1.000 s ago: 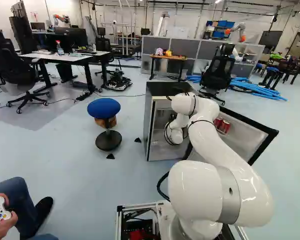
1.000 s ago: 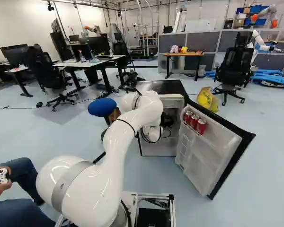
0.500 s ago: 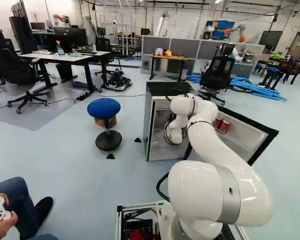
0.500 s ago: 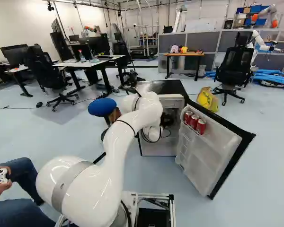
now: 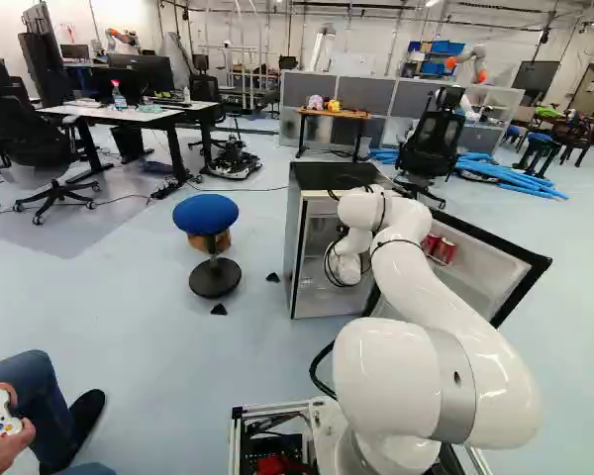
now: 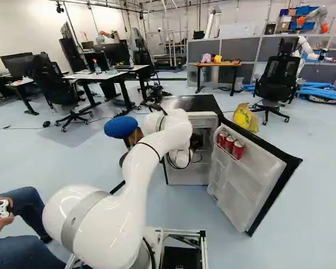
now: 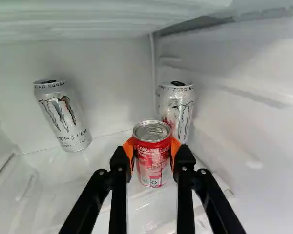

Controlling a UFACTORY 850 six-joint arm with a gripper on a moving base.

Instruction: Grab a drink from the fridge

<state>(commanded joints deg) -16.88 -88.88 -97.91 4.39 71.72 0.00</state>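
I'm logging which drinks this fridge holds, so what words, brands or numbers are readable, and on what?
"ZERO SUGAR": near the top of the silver can standing apart.
"MONSTER": lower on that can.
"ZERO SUGAR": near the top of the silver can behind.
Red can in the gripper: print too small to quote surely.
Red cans on the door: too small.

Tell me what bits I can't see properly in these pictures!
- Red soda can's far side: wrist view, hidden by its own front.
- Lower part of the white can behind it: wrist view, hidden by the red one.
- One of the three door cans: left base view, hidden by the arm.
- Gripper's fingertips: both base views, too small and dark inside the fridge.
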